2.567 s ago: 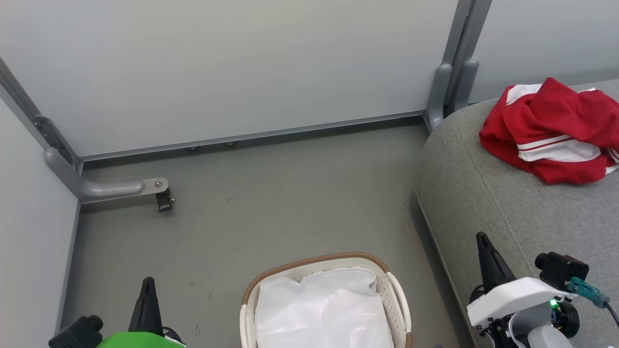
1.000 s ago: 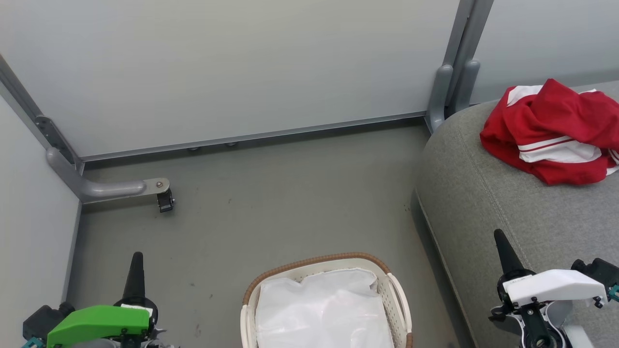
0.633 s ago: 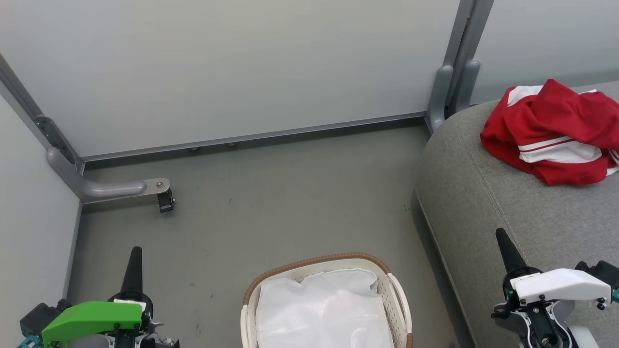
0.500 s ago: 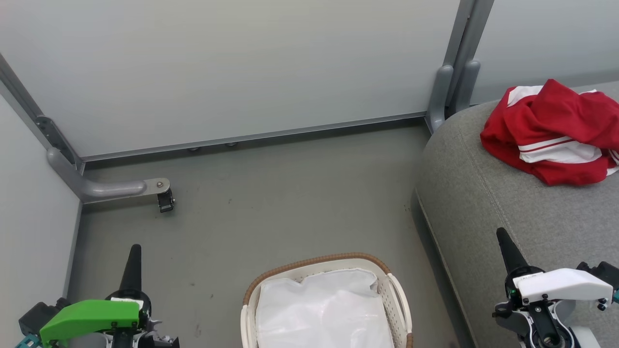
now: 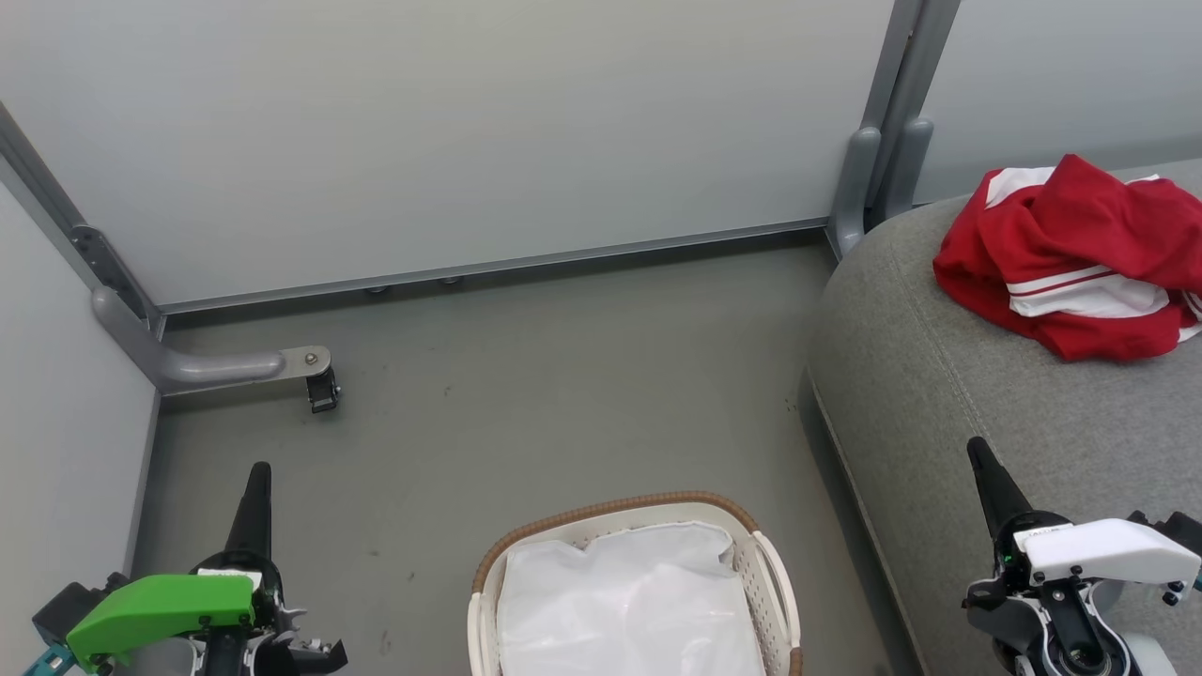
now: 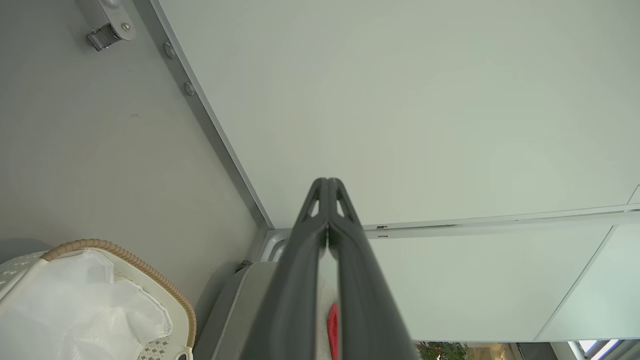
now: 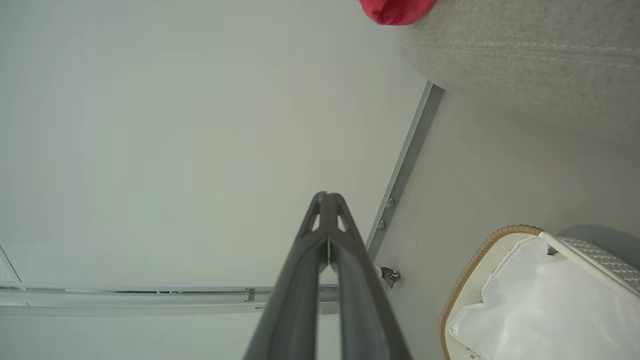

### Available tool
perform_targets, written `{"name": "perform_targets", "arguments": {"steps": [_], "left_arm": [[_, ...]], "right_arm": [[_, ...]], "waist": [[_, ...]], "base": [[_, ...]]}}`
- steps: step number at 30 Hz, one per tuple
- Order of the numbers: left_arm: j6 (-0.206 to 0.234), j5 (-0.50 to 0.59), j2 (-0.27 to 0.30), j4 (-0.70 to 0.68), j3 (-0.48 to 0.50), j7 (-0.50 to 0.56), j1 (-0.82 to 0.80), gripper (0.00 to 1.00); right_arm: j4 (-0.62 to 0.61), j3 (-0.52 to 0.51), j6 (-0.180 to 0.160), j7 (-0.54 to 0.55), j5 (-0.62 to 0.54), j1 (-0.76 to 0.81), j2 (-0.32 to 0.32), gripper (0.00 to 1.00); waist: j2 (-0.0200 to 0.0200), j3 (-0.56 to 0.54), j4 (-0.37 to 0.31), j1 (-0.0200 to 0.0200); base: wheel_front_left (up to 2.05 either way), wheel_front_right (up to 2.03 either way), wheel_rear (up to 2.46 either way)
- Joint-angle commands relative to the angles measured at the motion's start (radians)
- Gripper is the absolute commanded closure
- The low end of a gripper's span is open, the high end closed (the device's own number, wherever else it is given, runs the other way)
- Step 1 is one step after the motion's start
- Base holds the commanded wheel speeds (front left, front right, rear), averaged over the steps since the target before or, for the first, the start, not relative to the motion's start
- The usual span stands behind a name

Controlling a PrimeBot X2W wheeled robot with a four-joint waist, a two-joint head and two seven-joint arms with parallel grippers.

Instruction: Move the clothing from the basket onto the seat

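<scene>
Task status: the red sports clothing [image 5: 1071,258] lies in a crumpled heap on the seat [image 5: 939,404], well to the right of and beyond the laundry basket [image 5: 615,509] and clear of the cushion's rounded edge. The visible interior of the basket holds the white liner sheet [image 5: 629,601], which is not part of the load. The near end of the basket is cut off by the head view's lower border, so an item lying there cannot be ruled out, but the transfer is judged not yet done. Left gripper [image 5: 260,469]: fingers pressed together with nothing between them, positioned left of the basket over bare floor [image 5: 526,413]. Right gripper [image 5: 975,446]: fingers likewise pressed together and empty, positioned right of the basket over the front part of the seat, well apart from the clothing. Clearances: the seat's curved flank stands near the basket's right side, leaving a narrow strip of floor between them. Left of and beyond the basket, the floor runs open to the wall panel [image 5: 470,131]. Obstacles: a caster bracket [image 5: 319,387] beyond and left of the basket, and an upright post [image 5: 878,160] beyond and right of it, at the seat's far corner. The action judged outstanding is to pick up the red clothing and place it in the basket.
</scene>
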Motion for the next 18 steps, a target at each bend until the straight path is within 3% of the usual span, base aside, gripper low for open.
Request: {"name": "perform_targets", "arguments": {"steps": [1, 18], "left_arm": [[-0.006, -0.023, 0.005, -0.009, 0.005, 0.006, -0.024, 1.00], [-0.008, -0.126, 0.006, -0.010, 0.018, 0.038, -0.038, 1.00]], "right_arm": [[-0.008, -0.006, 0.000, 0.007, 0.023, -0.014, -0.006, 1.00], [-0.013, -0.021, -0.001, 0.040, 0.144, -0.014, -0.007, 1.00]], "waist": [[0.0081, 0.000, 0.000, 0.0000], [0.0094, -0.001, 0.001, 0.0000]], "base": [[0.00, 0.00, 0.00], [0.00, 0.00, 0.00]]}}
